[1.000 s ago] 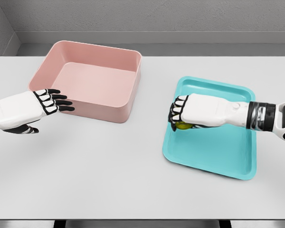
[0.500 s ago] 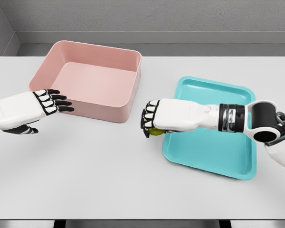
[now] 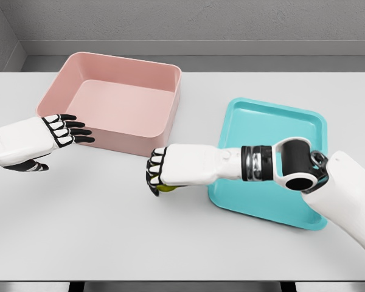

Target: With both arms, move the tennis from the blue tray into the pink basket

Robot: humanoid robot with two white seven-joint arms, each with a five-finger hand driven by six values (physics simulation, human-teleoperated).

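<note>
White bench point(image 3: 109, 231) carries everything: the pink basket point(image 3: 164, 125) sits toward its far left corner and the blue tray point(image 3: 304, 125) toward its right edge, the two well apart. Between them, near the basket's front right corner, the right hand point(image 3: 164, 170) is curled down over the tennis ball point(image 3: 165, 187), of which only a yellow-green sliver shows beneath the fingers. The ball is off the tray, above bare bench, and not yet over the basket. The left hand point(image 3: 64, 131) waits just beside the basket's front left wall, fingers stretched flat and holding nothing.

Risks, as I judge them: the grip hides most of the ball, so a loose hold could let it drop and roll across the bench; carried low, the knuckles or ball could strike the basket's front wall and push it toward the left hand; a handover between hands could fumble the round ball
</note>
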